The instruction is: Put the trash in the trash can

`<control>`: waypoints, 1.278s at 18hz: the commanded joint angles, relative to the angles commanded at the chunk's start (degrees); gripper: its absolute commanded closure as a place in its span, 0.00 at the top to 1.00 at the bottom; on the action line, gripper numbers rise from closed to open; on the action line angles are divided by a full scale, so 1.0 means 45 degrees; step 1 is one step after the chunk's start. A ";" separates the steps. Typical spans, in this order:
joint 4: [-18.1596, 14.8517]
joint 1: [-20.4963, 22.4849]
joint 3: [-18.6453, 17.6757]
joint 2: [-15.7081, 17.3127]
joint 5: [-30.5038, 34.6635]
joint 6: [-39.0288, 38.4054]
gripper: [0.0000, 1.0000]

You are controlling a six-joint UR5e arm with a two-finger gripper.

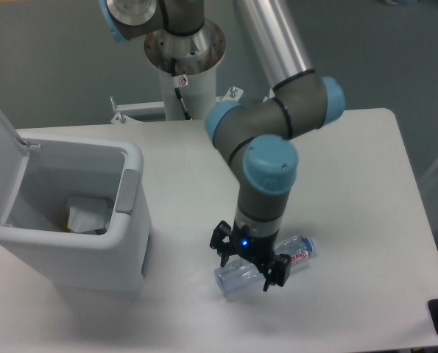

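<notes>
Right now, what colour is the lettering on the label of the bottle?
Red lettering, on the bottle lying under the gripper; the fixed camera view shows it.

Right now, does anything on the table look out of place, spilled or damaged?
Only the water bottle lies on its side on the table, as trash waiting to be picked up. The gripper straddles it. The trash can stands upright with its lid open. Nothing looks spilled or broken.
</notes>
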 joint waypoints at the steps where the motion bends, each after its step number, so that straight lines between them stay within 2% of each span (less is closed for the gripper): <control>1: 0.0000 -0.0077 -0.0058 0.0000 0.0000 0.0079 1.00; 11: -0.0020 -0.0234 -0.0410 0.0332 0.0000 0.0274 1.00; 23: -0.0020 -0.0234 -0.0508 0.0352 0.0019 0.0920 1.00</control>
